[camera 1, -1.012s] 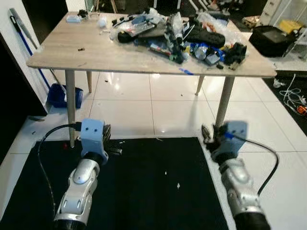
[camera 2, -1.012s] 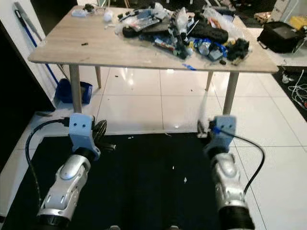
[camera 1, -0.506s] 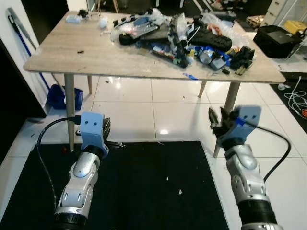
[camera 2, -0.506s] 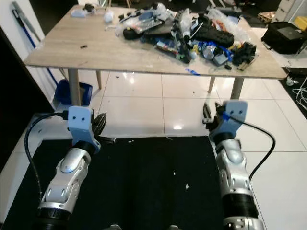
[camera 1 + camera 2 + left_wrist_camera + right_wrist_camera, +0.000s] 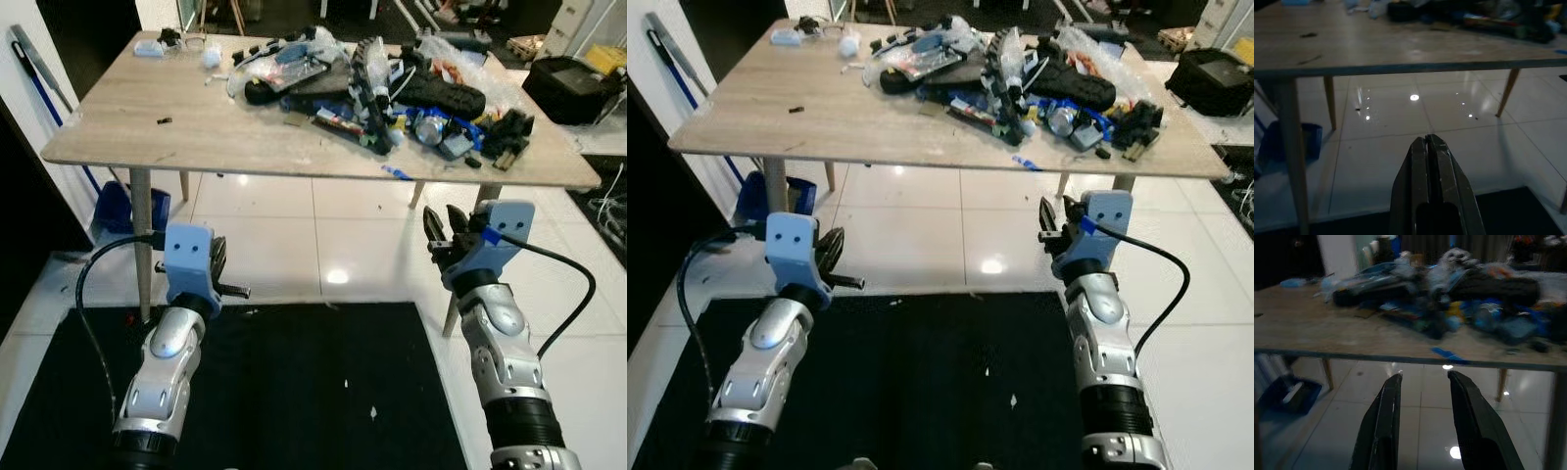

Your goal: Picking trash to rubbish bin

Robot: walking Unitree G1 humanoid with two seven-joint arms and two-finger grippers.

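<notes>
While both arms hover in front of light wooden desk (image 5: pixel 196 127), we note right end effector (image 5: pixel 1422 396) released, left end effector (image 5: pixel 1428 147) clenched empty. Tangled plastic-wrapped trash heap (image 5: pixel 382 78): light, crinkly, slippery; pinch loose wrapper fold.

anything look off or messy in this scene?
Yes: a jumbled pile of trash, bags, wrappers and dark bits heaped on the far right part of the wooden table. A blue scrap lies right at the near edge. White specks dot the black mat below.
</notes>
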